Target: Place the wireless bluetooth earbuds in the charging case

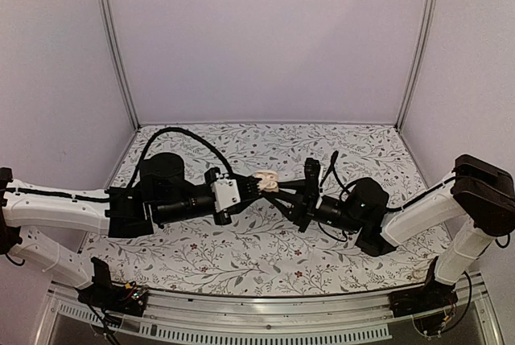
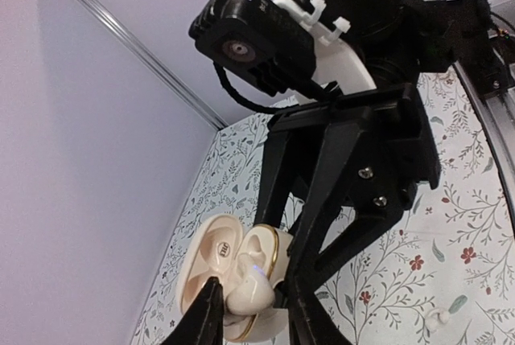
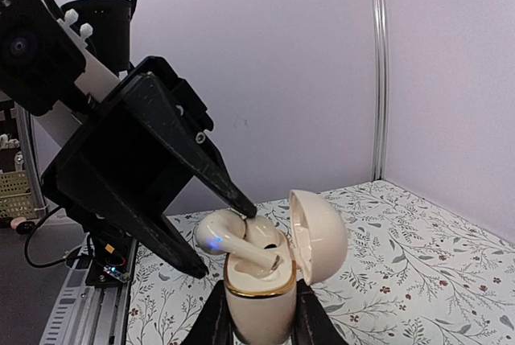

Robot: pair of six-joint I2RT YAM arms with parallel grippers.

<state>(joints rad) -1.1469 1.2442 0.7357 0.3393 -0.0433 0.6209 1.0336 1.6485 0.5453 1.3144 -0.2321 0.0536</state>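
The charging case (image 3: 257, 301) is held upright above the table, its lid (image 3: 320, 236) hinged open to the right. My right gripper (image 3: 259, 321) is shut on the case body from below. My left gripper (image 2: 257, 313) is closing on a white earbud (image 3: 219, 236) that shows a small blue light. The earbud's stem rests in the near socket and its head sticks out over the rim. A second rounded white piece (image 3: 269, 228) sits in the far socket. In the top view both grippers, left (image 1: 256, 186) and right (image 1: 283, 190), meet at the case (image 1: 266, 178) mid-table.
The floral tablecloth (image 1: 265, 256) covers the table, with white walls behind and at both sides. A metal rail (image 1: 257, 317) runs along the near edge. A small white bit (image 2: 437, 318) lies on the cloth.
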